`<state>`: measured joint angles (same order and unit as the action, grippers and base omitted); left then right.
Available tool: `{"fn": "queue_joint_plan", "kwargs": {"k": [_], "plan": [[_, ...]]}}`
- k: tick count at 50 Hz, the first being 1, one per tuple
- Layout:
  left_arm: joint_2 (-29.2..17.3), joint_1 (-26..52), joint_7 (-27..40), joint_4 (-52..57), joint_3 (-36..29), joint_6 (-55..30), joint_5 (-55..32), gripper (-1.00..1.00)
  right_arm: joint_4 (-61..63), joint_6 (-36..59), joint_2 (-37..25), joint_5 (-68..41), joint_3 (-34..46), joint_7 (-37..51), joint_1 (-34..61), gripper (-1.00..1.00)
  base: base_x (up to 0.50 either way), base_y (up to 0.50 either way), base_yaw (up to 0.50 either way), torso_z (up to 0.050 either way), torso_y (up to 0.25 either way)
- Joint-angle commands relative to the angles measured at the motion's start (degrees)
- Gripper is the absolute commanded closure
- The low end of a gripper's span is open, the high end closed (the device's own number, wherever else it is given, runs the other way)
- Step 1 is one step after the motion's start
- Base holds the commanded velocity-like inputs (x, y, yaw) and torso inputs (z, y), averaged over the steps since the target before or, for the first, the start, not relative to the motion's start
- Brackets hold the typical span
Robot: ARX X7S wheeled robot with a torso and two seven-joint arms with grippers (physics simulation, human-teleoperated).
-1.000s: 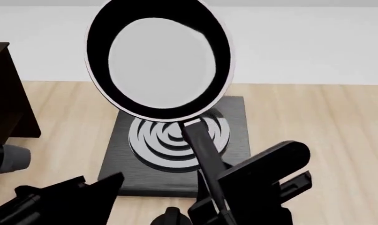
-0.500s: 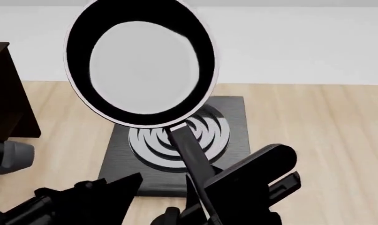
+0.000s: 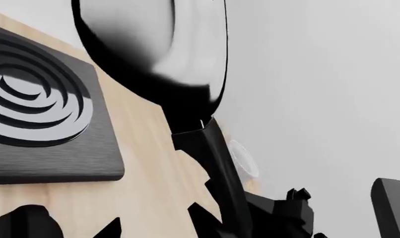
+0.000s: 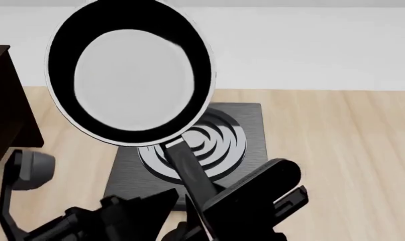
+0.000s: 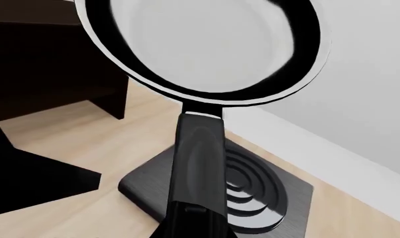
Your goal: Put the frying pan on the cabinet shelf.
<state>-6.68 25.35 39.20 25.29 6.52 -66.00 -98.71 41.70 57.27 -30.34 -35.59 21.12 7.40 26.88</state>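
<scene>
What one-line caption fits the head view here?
Right gripper holds the frying pan by its handle, raised above the burner plate, with the dark cabinet at the left.

Showing a round black frying pan (image 4: pixel 130 75) with glossy pale grey base and smooth shiny handle, a square matt brushed-black burner plate (image 4: pixel 246 125), and a light matt wood-grain tabletop (image 4: pixel 336 145).

Looks like a bare-bones simulated kitchen: a square burner plate (image 4: pixel 246 123) with ring coils sits on a light wood counter (image 4: pixel 336 150), a frying pan (image 4: pixel 132 75) above it, dark cabinet (image 4: pixel 5 105) alongside, plain white wall (image 4: pixel 310 45) behind.
</scene>
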Motion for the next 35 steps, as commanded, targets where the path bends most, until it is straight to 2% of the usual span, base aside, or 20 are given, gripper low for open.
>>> {"fn": "queue_joint_plan", "kwargs": {"k": [1, 35], "plan": [[0.84, 0.01, 0.6, -0.38, -0.75, 2.22, -0.27, -1.0, 2.2, -0.37, 0.28, 2.77, -0.66, -0.21, 1.46, 1.0, 0.0, 0.0, 0.0, 0.0, 0.0], [-0.77, -0.01, 0.63, 0.17, -2.69, 5.8, -0.07, -1.0, 4.62, -1.8, -0.61, 1.47, 0.32, -1.12, 1.49, 1.0, 0.0, 0.0, 0.0, 0.001, 0.002]]}}
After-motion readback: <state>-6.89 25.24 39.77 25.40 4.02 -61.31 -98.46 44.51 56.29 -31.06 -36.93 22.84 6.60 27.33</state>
